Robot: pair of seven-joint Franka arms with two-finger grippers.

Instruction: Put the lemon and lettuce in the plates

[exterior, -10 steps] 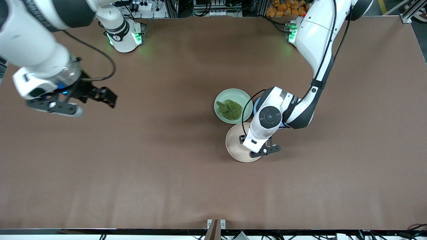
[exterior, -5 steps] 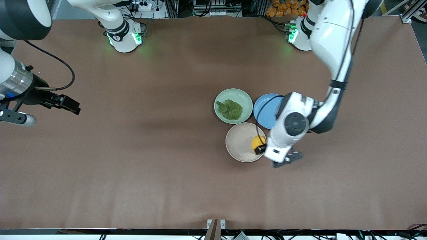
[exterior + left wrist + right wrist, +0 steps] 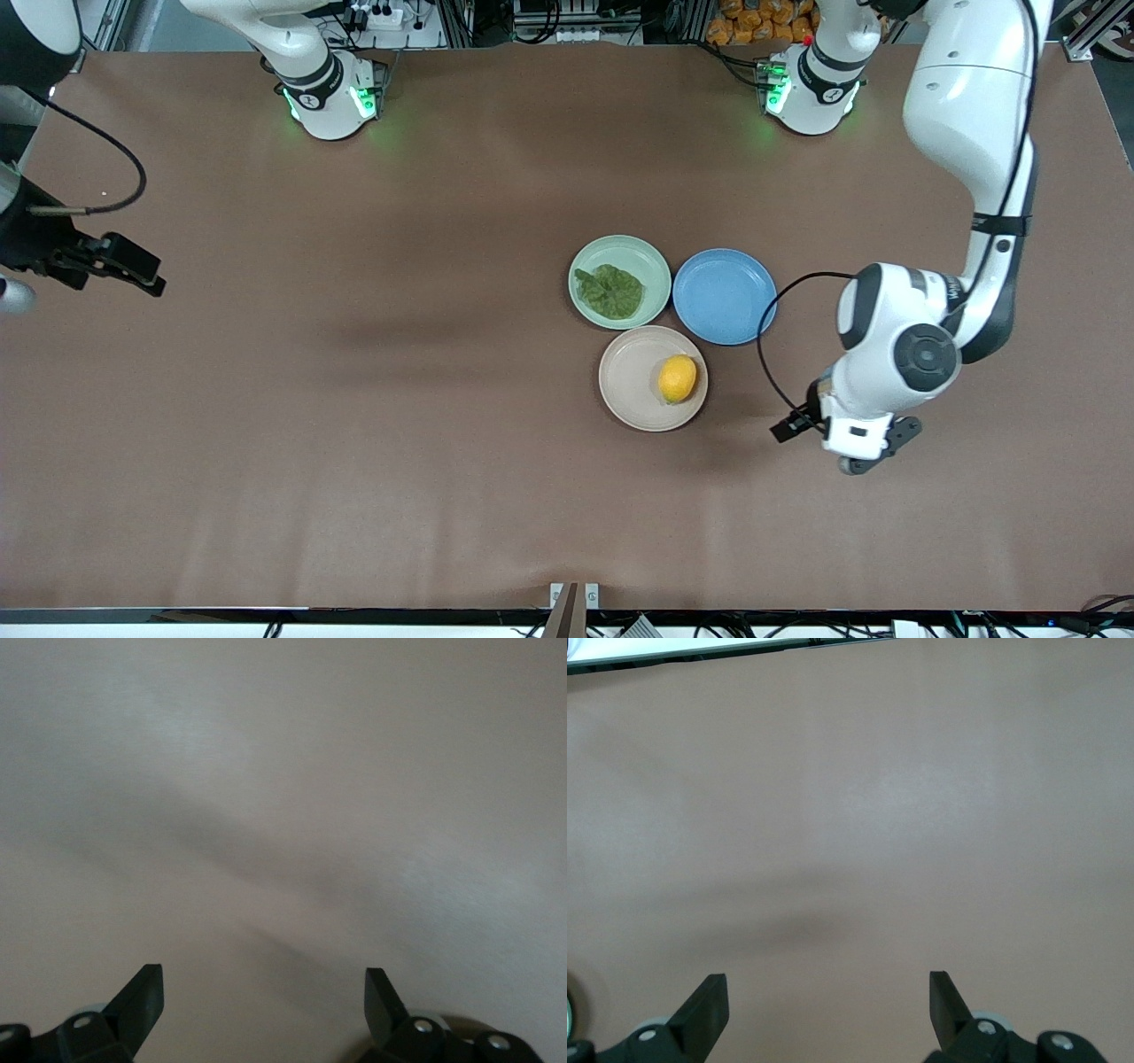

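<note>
L gripper (image 3: 263,992) + R gripper (image 3: 828,997): wide apart, nothing held

Lemon (image 3: 678,379) lies in beige plate (image 3: 629,383); lettuce (image 3: 610,291) in mint plate (image 3: 651,261).

Matt plates (image 3: 620,259) – crinkled lettuce (image 3: 609,291), smooth lemon (image 3: 678,378), matt table (image 3: 354,443).

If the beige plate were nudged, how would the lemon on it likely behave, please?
The lemon looks rounded and oval, so it would probably roll. The beige plate appears shallow, so its rim may not stop it. It lies off-centre, near the rim.
</note>
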